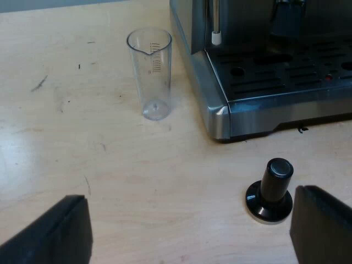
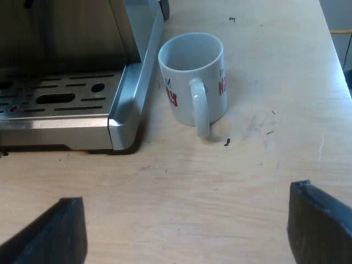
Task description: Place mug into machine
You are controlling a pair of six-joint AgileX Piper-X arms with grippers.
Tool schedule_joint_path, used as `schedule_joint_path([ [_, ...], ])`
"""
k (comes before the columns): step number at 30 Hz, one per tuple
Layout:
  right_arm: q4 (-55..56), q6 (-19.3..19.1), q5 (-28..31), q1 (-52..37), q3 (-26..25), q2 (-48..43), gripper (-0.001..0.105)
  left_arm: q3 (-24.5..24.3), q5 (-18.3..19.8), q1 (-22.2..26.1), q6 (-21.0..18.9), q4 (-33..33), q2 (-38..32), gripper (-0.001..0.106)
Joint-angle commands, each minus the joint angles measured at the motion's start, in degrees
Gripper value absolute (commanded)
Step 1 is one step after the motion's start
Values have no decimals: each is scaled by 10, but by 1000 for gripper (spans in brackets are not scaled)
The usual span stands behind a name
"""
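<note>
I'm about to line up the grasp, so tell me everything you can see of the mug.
The mug is white, glossy like ceramic, with red lettering on its side. It stands upright on the wooden table, empty as far as its inside shows, beside a corner of the espresso machine but apart from it. Its handle faces the right gripper, which is open and clear of it.

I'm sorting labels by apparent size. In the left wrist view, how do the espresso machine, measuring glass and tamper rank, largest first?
1. espresso machine, clearly largest.
2. measuring glass.
3. tamper, though it sits nearer the camera and looks close to the glass, so that pair is unsure.
</note>
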Motion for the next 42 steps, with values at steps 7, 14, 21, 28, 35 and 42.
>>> schedule_joint_path([
  [7, -5, 1, -1, 0, -3, -22, 80, -1, 23, -2, -8, -10, -77, 81],
  [14, -5, -4, -1, 0, -18, -12, 80, -5, 81, -2, -33, -33, -47, 81],
  [21, -5, -58, 18, 0, -43, 46, 80, -5, 96, -50, -43, -108, 0, 81],
  [28, -33, -65, 17, 0, -52, 120, 80, -5, 107, -116, -42, -175, 65, 81],
  [35, -83, -64, 3, 0, -52, 208, 80, -5, 119, -174, -32, -244, 150, 81],
  [42, -149, -37, 3, 0, -40, 284, 80, -5, 120, -243, -32, -288, 236, 81],
])
